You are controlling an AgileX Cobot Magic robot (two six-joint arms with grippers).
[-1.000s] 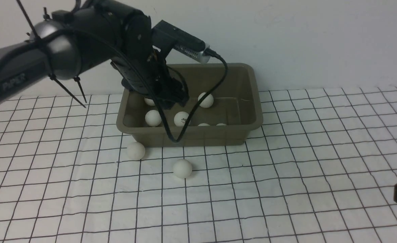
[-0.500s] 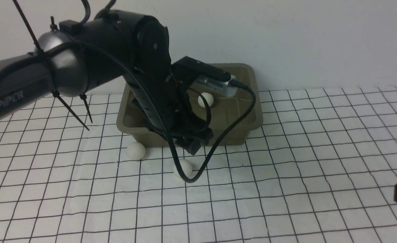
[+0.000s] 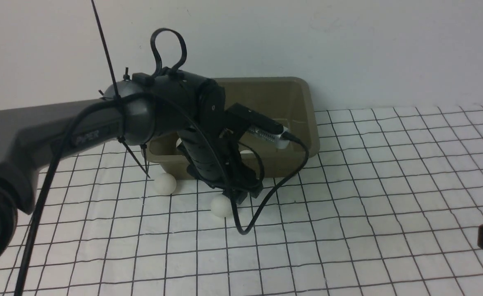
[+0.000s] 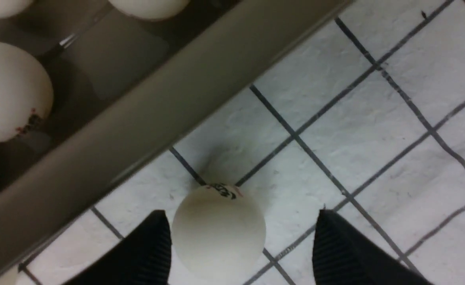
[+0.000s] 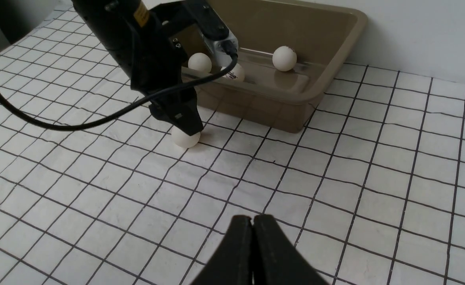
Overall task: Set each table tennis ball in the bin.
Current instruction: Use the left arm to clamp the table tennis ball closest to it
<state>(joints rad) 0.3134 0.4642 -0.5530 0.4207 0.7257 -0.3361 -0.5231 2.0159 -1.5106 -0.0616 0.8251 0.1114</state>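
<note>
The olive-grey bin stands at the back of the checked cloth with several table tennis balls inside. Two more balls lie on the cloth in front of it: one near the bin's left corner, one further forward. My left gripper is low over this second ball. In the left wrist view the ball sits between the open fingers, nearer one of them, with a gap on the other side. My right gripper is shut and empty, held up at the near right.
The bin's near wall runs close behind the ball at the left gripper. A black cable loops down from the left wrist camera to the cloth. A white wall stands right behind the bin.
The left arm has come out of the bin, forward and down, and its open fingers are now just above the ball on the cloth. The right gripper has not moved.
</note>
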